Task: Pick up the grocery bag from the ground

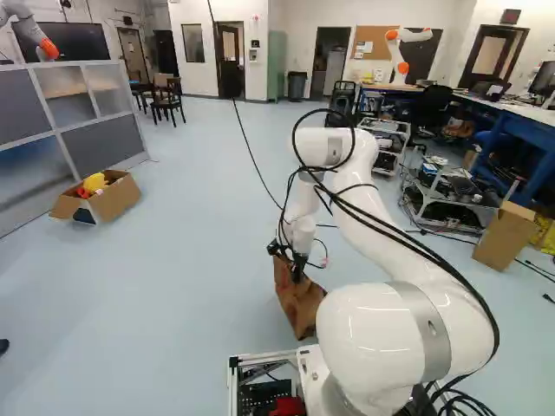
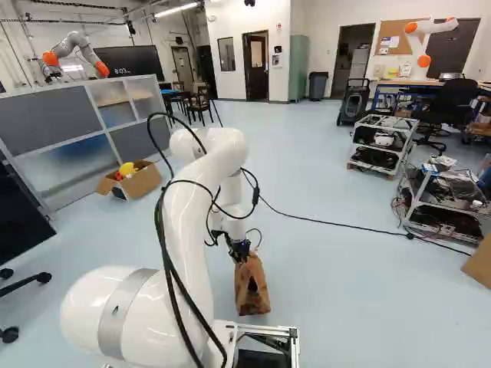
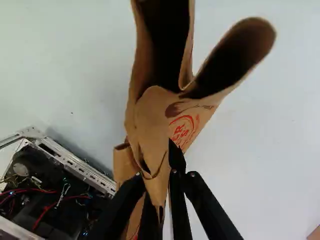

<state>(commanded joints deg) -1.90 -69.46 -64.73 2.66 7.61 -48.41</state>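
My gripper (image 1: pixel 287 263) points down at the top of the brown paper grocery bag (image 1: pixel 300 303), in front of the base. In the right base view the bag (image 2: pixel 252 290) stretches below the fingers, dark marks on its side. Seen from the wrist, the gripper (image 3: pixel 161 192) is shut on a crumpled paper edge, with bag material pinched between its two fingers. Ahead of them the bag's mouth (image 3: pixel 162 40) gapes in folds, and red print shows on its side. Whether the bag's bottom touches the floor, I cannot tell.
An open cardboard box (image 1: pixel 117 198) with yellow and red things stands by the grey partition (image 1: pixel 100 143). Wheeled racks of equipment (image 2: pixel 381 143) and another cardboard box (image 1: pixel 505 236) are on the other side. A black cable (image 2: pixel 330 222) crosses the floor. Other robots (image 2: pixel 426 38) stand farther back.
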